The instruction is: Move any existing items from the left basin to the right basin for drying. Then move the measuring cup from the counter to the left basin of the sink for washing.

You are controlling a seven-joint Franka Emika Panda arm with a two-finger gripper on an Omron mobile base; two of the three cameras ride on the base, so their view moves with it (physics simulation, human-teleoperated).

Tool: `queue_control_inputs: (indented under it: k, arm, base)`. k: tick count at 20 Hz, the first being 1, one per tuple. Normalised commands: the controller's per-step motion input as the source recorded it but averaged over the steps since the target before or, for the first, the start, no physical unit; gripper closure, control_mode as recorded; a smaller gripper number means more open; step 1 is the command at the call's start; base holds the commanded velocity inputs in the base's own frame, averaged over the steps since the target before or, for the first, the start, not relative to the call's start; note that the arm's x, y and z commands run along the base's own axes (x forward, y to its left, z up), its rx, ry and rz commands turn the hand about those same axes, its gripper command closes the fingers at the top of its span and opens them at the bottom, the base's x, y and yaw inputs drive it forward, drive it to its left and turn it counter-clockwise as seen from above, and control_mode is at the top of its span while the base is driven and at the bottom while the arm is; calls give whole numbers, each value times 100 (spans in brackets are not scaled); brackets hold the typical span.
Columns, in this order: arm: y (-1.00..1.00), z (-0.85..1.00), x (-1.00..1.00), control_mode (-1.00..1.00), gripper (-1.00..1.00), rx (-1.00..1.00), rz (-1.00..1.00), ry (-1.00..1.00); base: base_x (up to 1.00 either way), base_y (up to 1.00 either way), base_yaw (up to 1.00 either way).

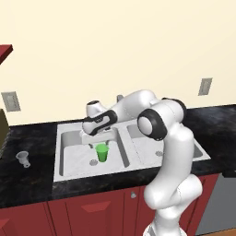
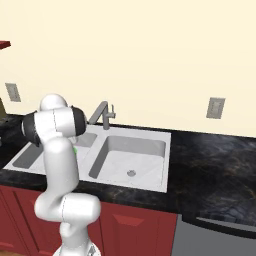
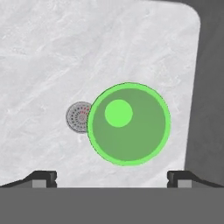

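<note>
A bright green tumbler (image 1: 102,153) stands upright in the left basin (image 1: 73,159) beside the round drain (image 1: 93,162). My gripper (image 1: 99,142) hangs open just above it, pointing down. In the hand view I look straight into the tumbler (image 3: 128,124), with the drain (image 3: 78,117) touching its left edge and my fingertips (image 3: 42,178) spread wide on either side of the gripper (image 3: 111,179). The tiny translucent measuring cup (image 1: 23,159) stands on the black counter (image 1: 27,184) left of the sink. The right basin (image 1: 145,147) holds nothing.
The grey faucet (image 2: 102,114) rises behind the sink's divider. The right basin (image 2: 140,150) lies open beyond my arm, and the left basin (image 2: 27,157) is partly hidden behind it. Red cabinets (image 1: 92,212) run below the counter. Wall outlets (image 1: 10,101) sit above the counter.
</note>
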Motion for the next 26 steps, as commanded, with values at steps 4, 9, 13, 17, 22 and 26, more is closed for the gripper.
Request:
queue_control_inputs:
  k: [4,9,13,17,22,26]
  arm:
    - [3,-15,23,-100,-100,0,0,0]
    - [3,-16,24,-100,-100,0,0,0]
    - [10,-16,19,-100,-100,-1,0,0]
    - [16,-10,2,-100,-100,-1,0,0]
    - [12,-5,0,-100,-100,0,0,0]
    - [2,-2,0,-100,-100,0,0,0]
  base:
    - [0,0,0]
    - [0,0,0]
    - [0,0,0]
    - [0,0,0]
    - [0,0,0]
    - [0,0,0]
